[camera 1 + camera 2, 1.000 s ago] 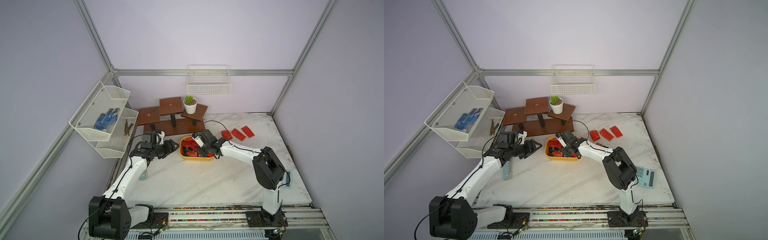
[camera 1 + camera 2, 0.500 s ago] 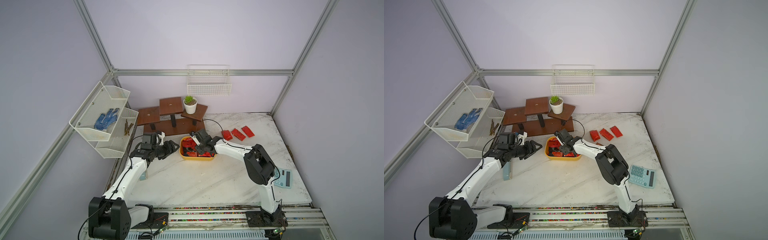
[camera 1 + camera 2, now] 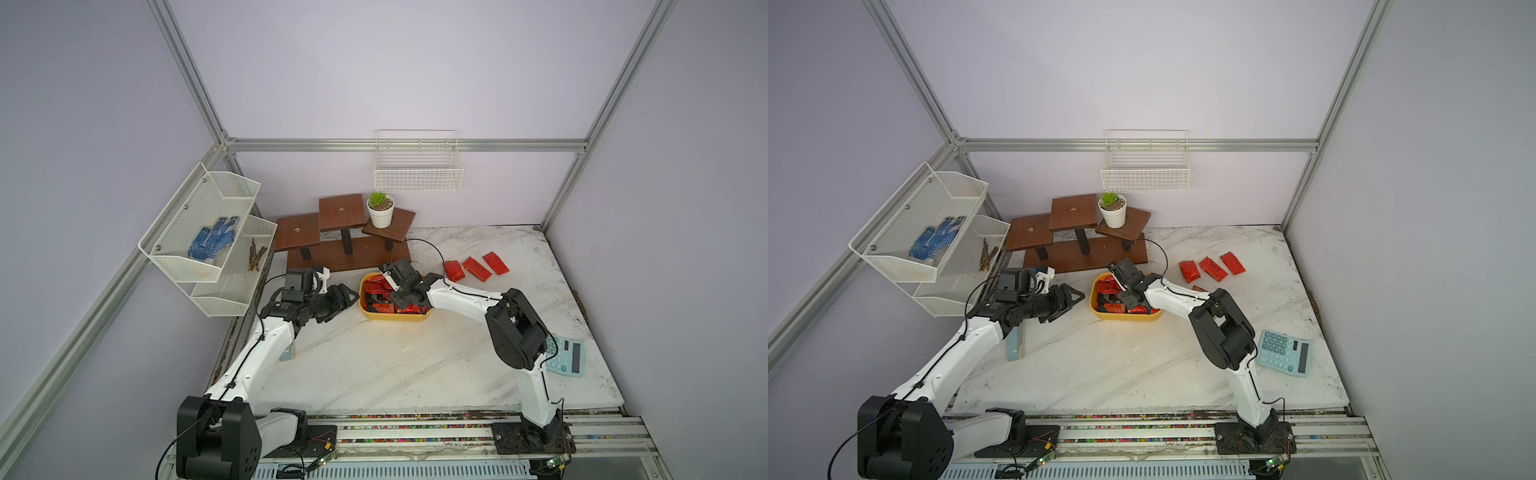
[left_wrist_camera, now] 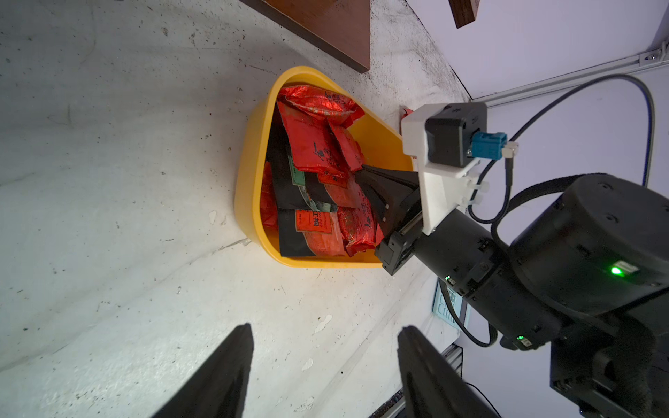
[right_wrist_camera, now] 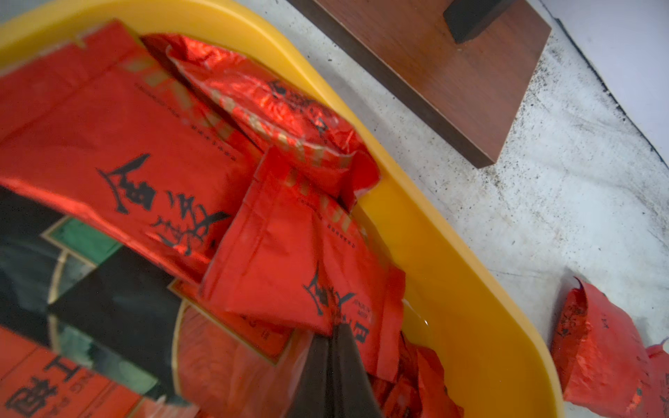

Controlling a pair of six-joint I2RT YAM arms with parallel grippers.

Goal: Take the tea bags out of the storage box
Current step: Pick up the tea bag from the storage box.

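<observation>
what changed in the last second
The right gripper pushed deeper into the storage box and shut on a red tea bag; its elbow swung inward, uncovering the calculator. The left gripper stayed open beside the box; the three bags on the table stayed put.

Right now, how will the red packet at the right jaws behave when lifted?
Probably floppy: the red packet is creased foil, seemingly pinched by one corner, so it should dangle. Likely light: it looks thin. Shiny foil might slip.

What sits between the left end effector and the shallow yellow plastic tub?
Nothing: bare white marble tabletop separates the left end effector from the yellow plastic tub, per the left wrist view.
</observation>
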